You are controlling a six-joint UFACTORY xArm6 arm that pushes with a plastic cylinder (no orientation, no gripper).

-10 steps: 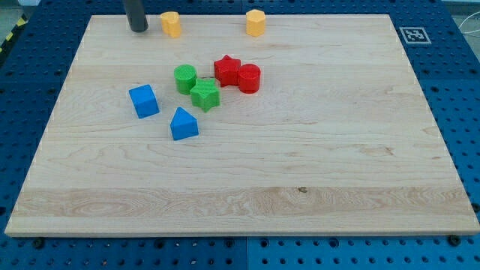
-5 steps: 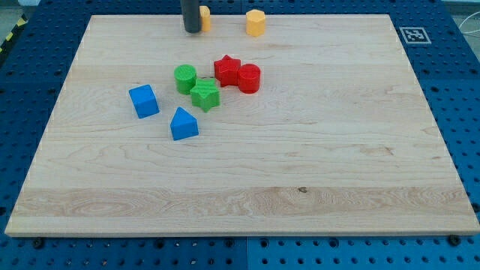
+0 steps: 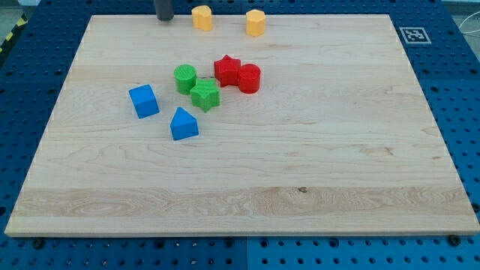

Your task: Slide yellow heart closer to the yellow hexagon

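Note:
The yellow heart [image 3: 201, 16] sits near the board's top edge, left of centre. The yellow hexagon [image 3: 256, 22] stands to its right, with a gap of about one and a half block widths between them. My tip [image 3: 163, 19] is at the board's top edge, to the left of the yellow heart and apart from it by a small gap.
A red star [image 3: 226, 70] and red cylinder [image 3: 249, 78] touch below the yellow blocks. A green cylinder [image 3: 185, 78] and green star [image 3: 205, 95] sit beside them. A blue cube [image 3: 143, 100] and a blue pointed block [image 3: 183, 124] lie lower left. The wooden board [image 3: 337, 150] has a marker tag [image 3: 414, 34] off its top right corner.
The yellow heart has been pushed to the right, closer to the yellow hexagon. My tip went right against the heart, then drew back to the left.

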